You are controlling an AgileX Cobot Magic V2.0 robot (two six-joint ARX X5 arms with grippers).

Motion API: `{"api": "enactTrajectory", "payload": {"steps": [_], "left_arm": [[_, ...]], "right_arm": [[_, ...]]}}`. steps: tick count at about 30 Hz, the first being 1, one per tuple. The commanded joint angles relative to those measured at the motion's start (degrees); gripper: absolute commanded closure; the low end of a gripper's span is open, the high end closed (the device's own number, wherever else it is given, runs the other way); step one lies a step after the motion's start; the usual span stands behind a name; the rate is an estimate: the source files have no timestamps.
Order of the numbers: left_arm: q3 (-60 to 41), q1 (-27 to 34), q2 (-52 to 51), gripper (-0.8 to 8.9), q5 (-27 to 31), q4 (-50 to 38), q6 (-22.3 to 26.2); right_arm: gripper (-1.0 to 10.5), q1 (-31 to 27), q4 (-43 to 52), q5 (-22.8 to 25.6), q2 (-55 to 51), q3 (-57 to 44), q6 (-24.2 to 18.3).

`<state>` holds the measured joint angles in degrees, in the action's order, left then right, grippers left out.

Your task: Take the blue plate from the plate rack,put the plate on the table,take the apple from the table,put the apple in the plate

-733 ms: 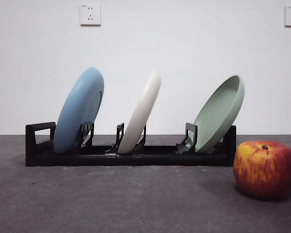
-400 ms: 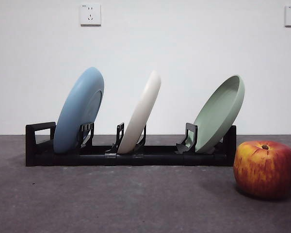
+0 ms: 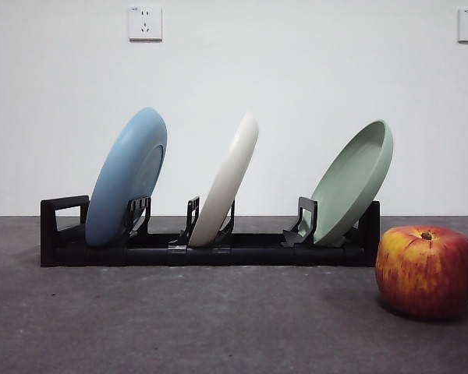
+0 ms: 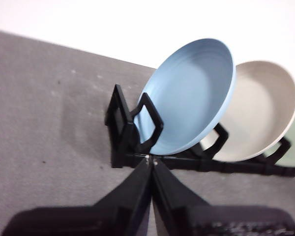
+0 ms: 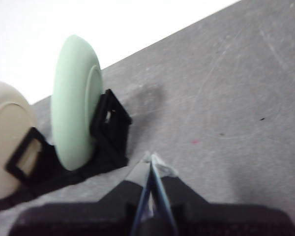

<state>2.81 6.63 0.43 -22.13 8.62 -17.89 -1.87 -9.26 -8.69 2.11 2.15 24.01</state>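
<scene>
Blue plate: the blue plate point(image 3: 127, 177) stands on edge in the end slot of the plate rack point(image 3: 210, 248), leaning toward the rack's middle, its rim resting against an upright divider. In the left wrist view its hollow face point(image 4: 189, 97) shows in full, with a loop-shaped divider across its lower edge.
Other plates: a cream-white plate point(image 3: 227, 181) stands in the middle slot and a sage-green plate point(image 3: 351, 181) in the far slot; both lean the same way as the blue one.
Rack: long, low and black, it lies crosswise on the bench point(image 3: 179, 319), with a loop-shaped end point(image 3: 62, 222) beside the blue plate.
Apple: the apple point(image 3: 426, 270) sits on the bench just beside the rack's sage-green end, nearer the front camera, stem dimple up. I cannot tell whether it touches the rack.
Left hand: the left hand point(image 4: 151, 160) is clenched, its two black jaws meeting at the tips with nothing between them. It is held above the bench, tilted down, tips aimed at the rack's base below the blue plate, apart from both.
Right hand: the right hand point(image 5: 151, 160) is likewise clenched on nothing, jaws pressed together. It is held over bare bench point(image 5: 226, 98) near the rack end that carries the sage-green plate point(image 5: 74, 103), touching neither.
Front view: neither arm shows there.
</scene>
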Motion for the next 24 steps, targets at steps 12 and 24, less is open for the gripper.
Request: {"api": "enactTrajectory", "payload": {"steps": [12,24], "left_arm": [[26.67,0.15,17.09,8.2,-0.57,8.68,6.03],[46.69,-0.07,33.22,7.19,-4.87,17.84,13.51]], "right_arm": [[9.6,0.13,-5.92,-8.55,18.88,28.44,-5.84],[8.2,1.18,-25.38,-18.43,40.65,53.11,-20.09]]}}
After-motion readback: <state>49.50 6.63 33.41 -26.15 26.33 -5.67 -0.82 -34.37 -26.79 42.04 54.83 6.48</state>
